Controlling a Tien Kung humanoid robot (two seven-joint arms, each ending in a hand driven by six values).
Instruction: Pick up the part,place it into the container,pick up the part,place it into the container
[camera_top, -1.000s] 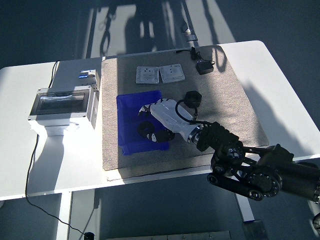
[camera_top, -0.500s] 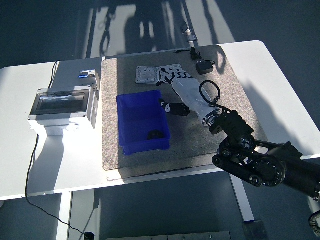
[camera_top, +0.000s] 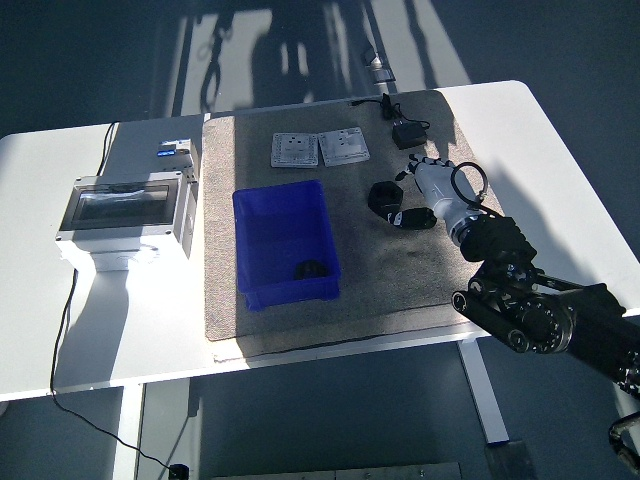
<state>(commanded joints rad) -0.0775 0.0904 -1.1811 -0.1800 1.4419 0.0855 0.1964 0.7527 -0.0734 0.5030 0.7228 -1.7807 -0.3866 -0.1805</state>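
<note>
Here the glossy white right robot hand (camera_top: 418, 195) touches a chunky black part (camera_top: 384, 196).

Electrical workshop: enclosure box (camera_top: 127, 210), wall switch plates (camera_top: 320, 149), power adapter (camera_top: 408, 132) on white table (camera_top: 120, 320).

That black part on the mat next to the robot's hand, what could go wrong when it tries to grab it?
The hand is right beside the black part, so its fingers might nudge it away instead of gripping. The blue container sits off to the left, so a loose grip could drop the part onto the mat on the way.
</note>
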